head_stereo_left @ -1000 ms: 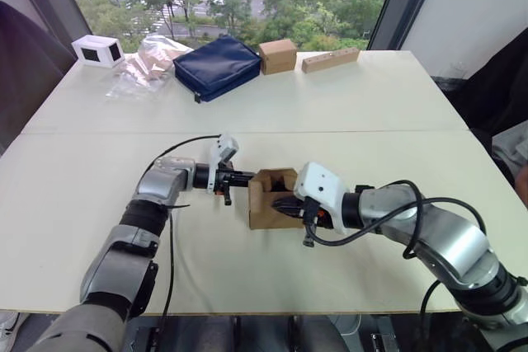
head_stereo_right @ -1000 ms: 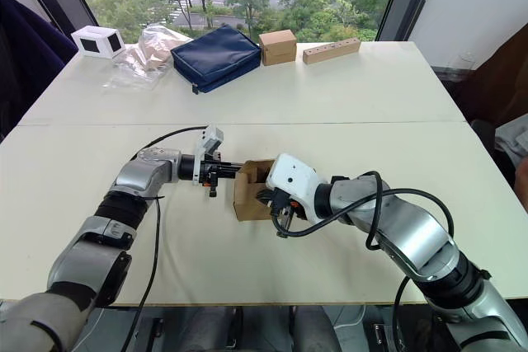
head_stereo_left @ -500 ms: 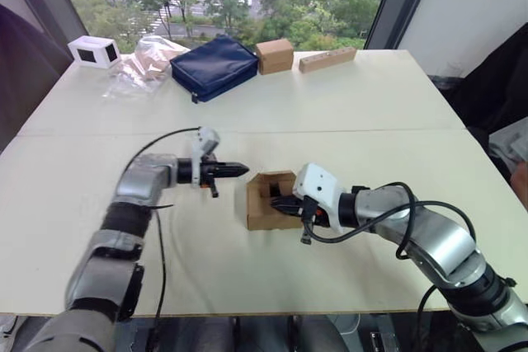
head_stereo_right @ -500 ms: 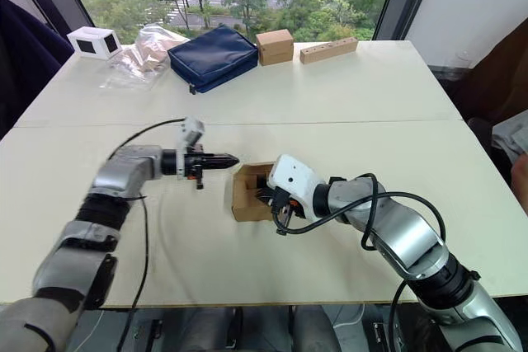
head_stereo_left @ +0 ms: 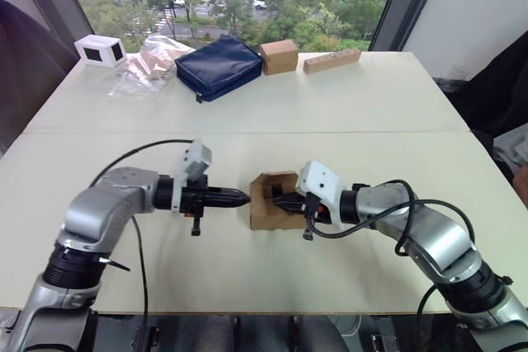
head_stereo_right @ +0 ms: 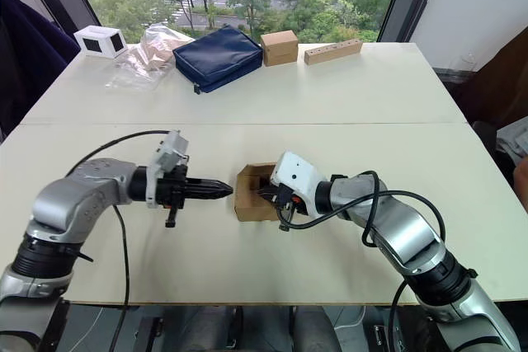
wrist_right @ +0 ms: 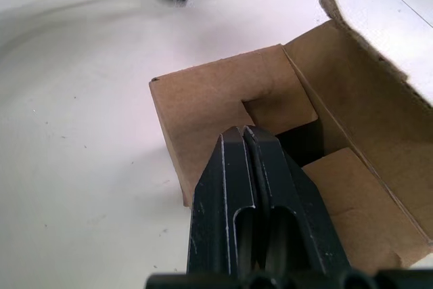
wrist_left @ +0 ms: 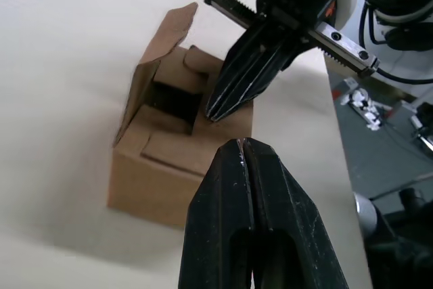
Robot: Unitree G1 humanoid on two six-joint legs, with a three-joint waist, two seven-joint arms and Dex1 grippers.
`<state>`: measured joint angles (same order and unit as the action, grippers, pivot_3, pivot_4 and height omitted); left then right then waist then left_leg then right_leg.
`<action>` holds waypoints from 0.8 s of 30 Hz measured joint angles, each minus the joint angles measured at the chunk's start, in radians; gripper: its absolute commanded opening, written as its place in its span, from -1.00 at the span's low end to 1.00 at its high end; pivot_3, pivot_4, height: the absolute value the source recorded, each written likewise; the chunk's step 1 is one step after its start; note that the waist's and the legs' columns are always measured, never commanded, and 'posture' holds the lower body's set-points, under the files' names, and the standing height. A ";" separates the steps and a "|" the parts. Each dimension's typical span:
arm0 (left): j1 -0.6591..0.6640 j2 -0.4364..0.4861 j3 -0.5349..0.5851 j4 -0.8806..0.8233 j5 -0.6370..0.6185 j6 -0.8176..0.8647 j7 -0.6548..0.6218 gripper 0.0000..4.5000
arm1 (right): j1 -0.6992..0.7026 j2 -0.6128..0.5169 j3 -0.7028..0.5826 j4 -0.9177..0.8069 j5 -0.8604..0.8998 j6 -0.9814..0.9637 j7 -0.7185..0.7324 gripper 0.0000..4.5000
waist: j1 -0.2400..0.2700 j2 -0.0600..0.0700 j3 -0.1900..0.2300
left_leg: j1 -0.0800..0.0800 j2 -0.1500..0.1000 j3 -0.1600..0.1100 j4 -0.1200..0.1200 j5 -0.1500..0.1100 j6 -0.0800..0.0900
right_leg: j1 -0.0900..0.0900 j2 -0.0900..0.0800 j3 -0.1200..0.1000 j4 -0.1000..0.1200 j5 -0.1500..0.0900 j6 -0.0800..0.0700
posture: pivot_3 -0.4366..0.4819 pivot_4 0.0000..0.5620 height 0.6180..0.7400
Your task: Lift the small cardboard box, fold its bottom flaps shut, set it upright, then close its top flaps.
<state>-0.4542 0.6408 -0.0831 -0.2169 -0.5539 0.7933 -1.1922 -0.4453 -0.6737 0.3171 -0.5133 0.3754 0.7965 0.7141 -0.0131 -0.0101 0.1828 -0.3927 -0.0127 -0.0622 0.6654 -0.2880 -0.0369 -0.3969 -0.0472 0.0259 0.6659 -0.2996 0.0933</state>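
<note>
There the small cardboard box (head_stereo_left: pixel 273 200) sat between both closed claws, the right claw (head_stereo_left: pixel 282 200) pressing its top flaps (wrist_right: pixel 270 109), the left claw (head_stereo_left: pixel 244 197) just clear of its side edge.

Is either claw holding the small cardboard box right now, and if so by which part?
Nothing is held. Both claws are shut and empty: the right claw pokes at the small cardboard box's top flaps; the left claw points beside it.

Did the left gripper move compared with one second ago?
Yes. The left gripper touched the small cardboard box then; now it is just clear of the box's left side.
</note>
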 measured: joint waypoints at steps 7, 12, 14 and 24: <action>0.011 -0.014 -0.069 0.012 0.038 -0.043 0.030 -0.99 | 0.000 0.000 -0.026 0.003 0.002 0.001 0.005 -1.00 | 0.000 0.000 0.000 | 0.000 0.000 0.000 0.000 0.000 0.000 | 0.000 0.000 0.000 0.000 0.000 0.000 | -0.05 -0.47 1.00; 0.010 -0.015 -0.088 0.027 0.045 -0.080 0.032 -0.99 | 0.000 0.000 -0.102 -0.012 0.061 0.019 0.031 -1.00 | 0.000 0.000 0.000 | 0.000 0.000 0.000 0.000 0.000 0.000 | 0.000 0.000 0.000 0.000 0.000 0.000 | -0.05 -0.47 1.00; 0.009 -0.016 -0.089 0.041 0.046 -0.091 0.031 -0.99 | -0.010 0.010 -0.177 -0.025 0.141 0.037 0.054 -1.00 | 0.001 0.000 0.000 | 0.000 0.000 0.000 0.000 0.000 0.000 | 0.000 0.000 0.000 0.000 0.000 0.000 | -0.05 -0.47 1.00; 0.006 -0.025 -0.094 0.054 0.044 -0.109 0.037 -0.99 | -0.153 0.038 -0.198 0.166 0.049 -0.094 0.009 -1.00 | -0.001 0.000 0.000 | 0.001 0.000 0.001 0.000 0.000 0.000 | 0.000 0.000 0.000 0.000 0.000 0.000 | -0.05 -0.47 1.00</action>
<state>-0.4479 0.6155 -0.1767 -0.1625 -0.5099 0.6847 -1.1555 -0.5987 -0.6359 0.1192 -0.3471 0.4248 0.7022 0.7228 -0.0141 -0.0100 0.1827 -0.3919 -0.0126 -0.0613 0.6653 -0.2881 -0.0368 -0.3965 -0.0472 0.0261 0.6659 -0.2996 0.0933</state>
